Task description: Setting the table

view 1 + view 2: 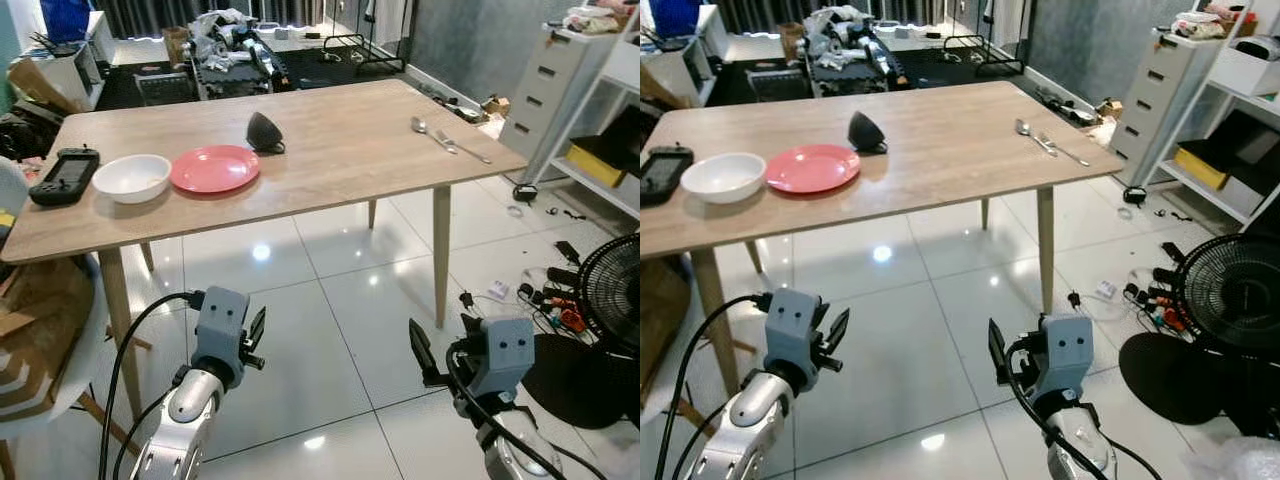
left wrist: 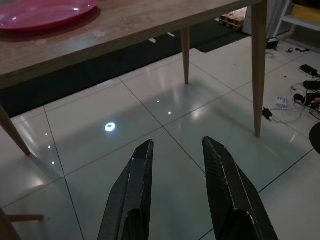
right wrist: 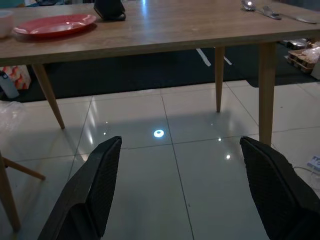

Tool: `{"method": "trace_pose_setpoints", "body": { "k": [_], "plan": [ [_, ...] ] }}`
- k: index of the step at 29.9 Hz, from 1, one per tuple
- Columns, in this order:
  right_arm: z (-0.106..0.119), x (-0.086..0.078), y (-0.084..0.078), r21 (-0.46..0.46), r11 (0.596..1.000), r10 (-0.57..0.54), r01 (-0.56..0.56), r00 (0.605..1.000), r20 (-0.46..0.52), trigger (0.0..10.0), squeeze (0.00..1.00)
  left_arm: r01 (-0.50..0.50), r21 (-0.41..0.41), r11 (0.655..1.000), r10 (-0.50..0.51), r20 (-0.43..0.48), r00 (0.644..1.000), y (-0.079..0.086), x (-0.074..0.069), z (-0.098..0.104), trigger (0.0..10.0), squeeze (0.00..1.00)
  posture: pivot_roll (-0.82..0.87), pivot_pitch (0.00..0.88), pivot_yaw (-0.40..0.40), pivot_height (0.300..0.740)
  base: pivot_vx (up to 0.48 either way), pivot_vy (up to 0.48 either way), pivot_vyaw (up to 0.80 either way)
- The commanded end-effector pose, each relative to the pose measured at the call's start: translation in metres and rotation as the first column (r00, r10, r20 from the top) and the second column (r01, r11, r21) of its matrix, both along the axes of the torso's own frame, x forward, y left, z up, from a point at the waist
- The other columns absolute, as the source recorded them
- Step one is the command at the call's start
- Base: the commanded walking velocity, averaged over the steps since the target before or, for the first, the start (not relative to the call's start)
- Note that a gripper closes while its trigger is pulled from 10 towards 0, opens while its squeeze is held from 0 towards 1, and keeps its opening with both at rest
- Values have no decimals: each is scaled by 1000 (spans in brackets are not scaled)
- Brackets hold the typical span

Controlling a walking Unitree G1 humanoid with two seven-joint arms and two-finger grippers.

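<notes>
Standing short of the desk [image 1: 330, 160], both hands hung low over the tiled floor. The spoon [image 1: 423, 128] and fork [image 1: 462, 148] lay side by side near the front right corner, long axes running diagonally toward that corner, nearer the right hand [image 1: 996, 350], which gaped wide and empty. The left hand [image 1: 256, 335] was slightly parted, holding nothing, nearer the red plate [image 1: 214, 167] and white bowl [image 1: 132, 178].

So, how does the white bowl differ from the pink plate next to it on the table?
The white bowl is deep with raised sides, while the pink plate is flat and shallow. The bowl is white; the plate is pink. The bowl looks narrower across than the plate. The bowl lies nearer the robot's left end of the table, beside a black device; the plate lies closer to the middle. Both are round, upright and appear empty.
</notes>
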State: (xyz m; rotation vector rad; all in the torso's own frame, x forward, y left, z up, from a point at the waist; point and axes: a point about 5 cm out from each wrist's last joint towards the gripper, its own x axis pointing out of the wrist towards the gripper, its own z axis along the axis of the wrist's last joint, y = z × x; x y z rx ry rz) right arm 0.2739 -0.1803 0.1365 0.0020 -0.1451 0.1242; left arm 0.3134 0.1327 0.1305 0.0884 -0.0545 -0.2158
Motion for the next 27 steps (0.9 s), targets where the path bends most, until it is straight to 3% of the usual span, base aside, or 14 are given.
{"method": "trace_pose_setpoints", "body": {
  "k": [1, 27],
  "plan": [
    [-5, -2, -2, -12, 1000, -8, 8, 1000, -17, 10000, 0, -3, 12, 1000, 3, -23, 1000, 0, -3, -7, 10000, 0, -37, 75, 106, 740, 0, 0, 0],
    [-6, -3, -2, -11, 1000, -11, 10, 1000, -21, 10000, 0, -5, 13, 1000, 5, -37, 999, 1, -3, -8, 10000, 0, -37, 82, 108, 740, 0, 0, 0]
  ]
}}
